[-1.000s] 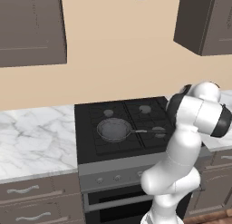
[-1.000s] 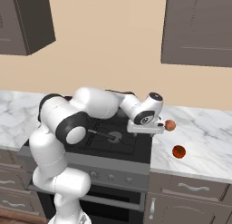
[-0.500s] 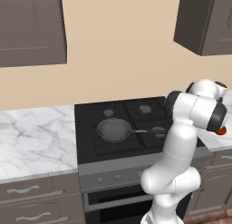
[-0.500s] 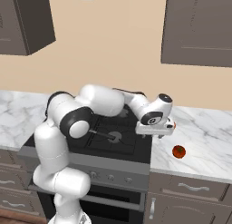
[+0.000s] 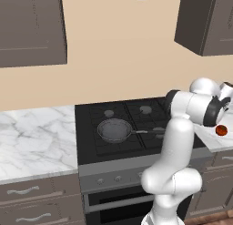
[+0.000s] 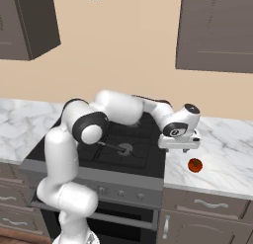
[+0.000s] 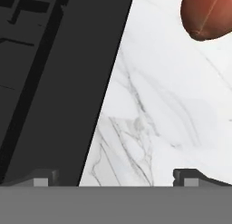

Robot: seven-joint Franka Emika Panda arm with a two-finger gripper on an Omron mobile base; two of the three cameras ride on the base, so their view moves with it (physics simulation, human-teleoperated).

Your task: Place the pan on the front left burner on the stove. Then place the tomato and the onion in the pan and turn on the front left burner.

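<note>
The jaws [image 7: 113,181] hang wide and empty over the worktop [image 7: 149,119] beside the stove [image 7: 54,82] — the tomato [image 6: 195,165] lies just beyond them, untouched.

the pan [image 5: 114,130] sits on the front left burner [image 5: 101,136] of the stove [image 5: 132,128], its handle running right across the grates. marble counter [image 6: 225,149] lies on both sides of the stove. i hang with my gripper [image 6: 180,148] spread wide over the right counter, just past the stove's right edge. the tomato [image 6: 194,165] lies on that counter, in front of and to the right of my jaws, apart from them. in my hand view the onion [image 7: 207,14] lies at the upper right.
</note>
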